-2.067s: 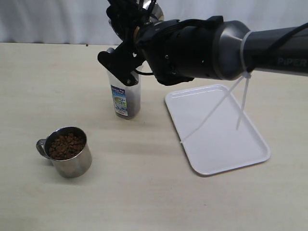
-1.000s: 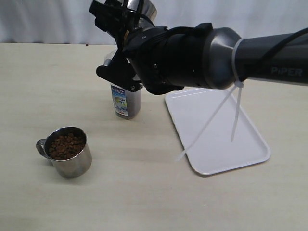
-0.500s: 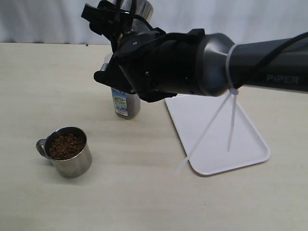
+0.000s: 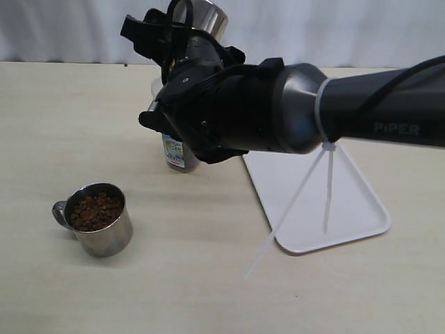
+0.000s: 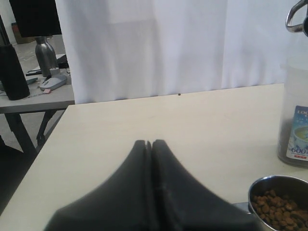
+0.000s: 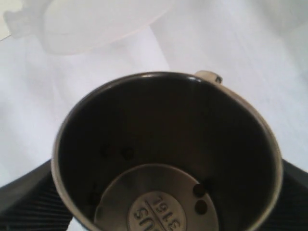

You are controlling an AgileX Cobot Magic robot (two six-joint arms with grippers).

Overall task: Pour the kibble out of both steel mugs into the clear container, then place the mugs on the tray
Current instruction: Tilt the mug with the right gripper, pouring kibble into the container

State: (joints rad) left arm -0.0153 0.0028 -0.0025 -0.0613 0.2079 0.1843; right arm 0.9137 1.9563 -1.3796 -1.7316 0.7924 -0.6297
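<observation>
My right gripper is shut on a steel mug, held high and tipped above the clear container, which my arm mostly hides. Inside that mug the bottom is bare except for two kibble pellets. Dark kibble fills the container's lower part. The second steel mug stands at the front left, full of kibble. My left gripper is shut on nothing, held above table height, well back from this mug; it is out of the exterior view. The white tray lies at the right with nothing on it.
Two white cable-tie tails hang from my right arm over the tray. A white curtain closes off the table's far edge. Beyond the table's side stands a grey desk with a metal bottle.
My right arm has swung left and lower in front of the container, covering more of it. The held mug stays high above it. The full mug and the tray have not moved.
</observation>
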